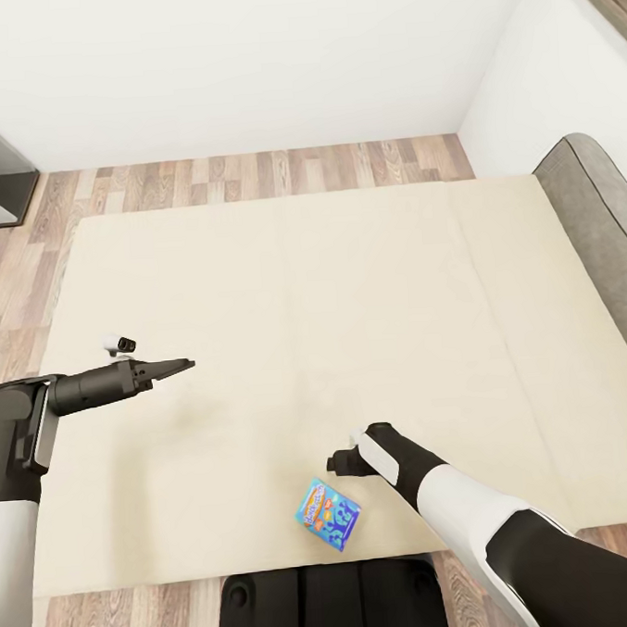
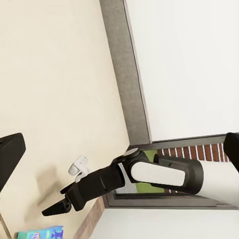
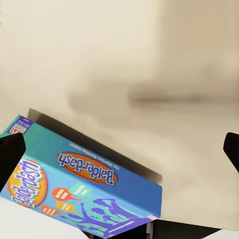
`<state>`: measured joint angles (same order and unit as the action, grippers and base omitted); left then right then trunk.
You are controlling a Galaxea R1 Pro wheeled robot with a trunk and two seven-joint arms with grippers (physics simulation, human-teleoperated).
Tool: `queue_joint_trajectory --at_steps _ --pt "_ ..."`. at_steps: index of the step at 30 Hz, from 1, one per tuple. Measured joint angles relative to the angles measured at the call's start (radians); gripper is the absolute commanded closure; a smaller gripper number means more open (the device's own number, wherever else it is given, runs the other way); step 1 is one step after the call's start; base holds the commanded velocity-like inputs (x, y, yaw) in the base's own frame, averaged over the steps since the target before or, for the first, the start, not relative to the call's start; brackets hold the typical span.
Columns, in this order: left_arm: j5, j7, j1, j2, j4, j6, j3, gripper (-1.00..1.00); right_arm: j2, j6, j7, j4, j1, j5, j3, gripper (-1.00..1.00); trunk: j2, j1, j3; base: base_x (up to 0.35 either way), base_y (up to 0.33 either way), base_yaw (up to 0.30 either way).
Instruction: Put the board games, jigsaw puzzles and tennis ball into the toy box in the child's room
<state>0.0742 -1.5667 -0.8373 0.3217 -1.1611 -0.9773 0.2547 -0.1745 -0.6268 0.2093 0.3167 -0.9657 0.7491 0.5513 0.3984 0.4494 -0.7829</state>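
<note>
Head view: bright blue flat game box w/ orange print [image 1: 328, 514] lies on beige mattress of bed [image 1: 284, 287], near front edge, just beside right gripper [image 1: 344, 460]. Right wrist view: fingers spread wide, box [image 3: 82, 191] between but not gripped. Left gripper [image 1: 173, 367] hovers well apart, fingers spread wide open. Risk: thin box slides on soft mattress, or tips off edge if nudged while closing.

I see open mattress [image 1: 349, 283] across the bed's middle and far side. Near edge: blue board game [image 1: 329, 514] just left of my right gripper [image 1: 344, 460]. Headboard [image 1: 596, 231] bounds the right.
</note>
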Motion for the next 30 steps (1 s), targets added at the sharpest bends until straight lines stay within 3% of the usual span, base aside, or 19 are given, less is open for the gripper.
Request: queue_joint_trajectory --at_steps 30 --pt "0.000 0.000 0.000 0.000 0.000 0.000 0.000 -1.00 0.000 0.000 0.000 0.000 0.000 0.000 0.000 -1.00 0.000 0.000 0.000 0.000 0.031 0.000"
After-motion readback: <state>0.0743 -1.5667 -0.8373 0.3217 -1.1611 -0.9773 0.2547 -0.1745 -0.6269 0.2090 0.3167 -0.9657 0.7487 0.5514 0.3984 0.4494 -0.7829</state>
